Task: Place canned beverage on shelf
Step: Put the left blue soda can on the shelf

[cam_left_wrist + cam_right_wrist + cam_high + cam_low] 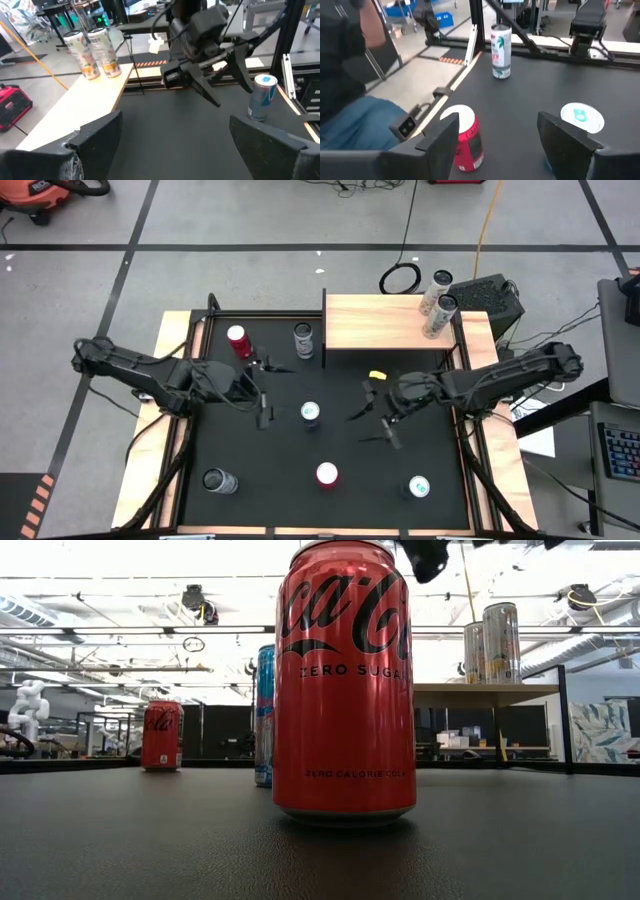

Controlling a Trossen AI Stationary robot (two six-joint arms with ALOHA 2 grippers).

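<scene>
The shelf (385, 321), a pale-wood board, stands at the table's far right with two tall cans (438, 302) upright on it. Several canned beverages stand upright on the black table: a red one (238, 340) and a pale one (303, 340) at the far side, a blue one (311, 413) in the middle, and a red one (327, 474) near the front. My left gripper (268, 393) hangs open left of the middle can, with nothing between its fingers. My right gripper (372, 415) hangs open to that can's right, above the table, also with nothing between its fingers.
A can (218, 480) stands at the near left and another (419, 487) at the near right. A small yellow piece (377, 375) lies below the shelf's front edge. A person (350, 100) sits just beyond the table's near edge.
</scene>
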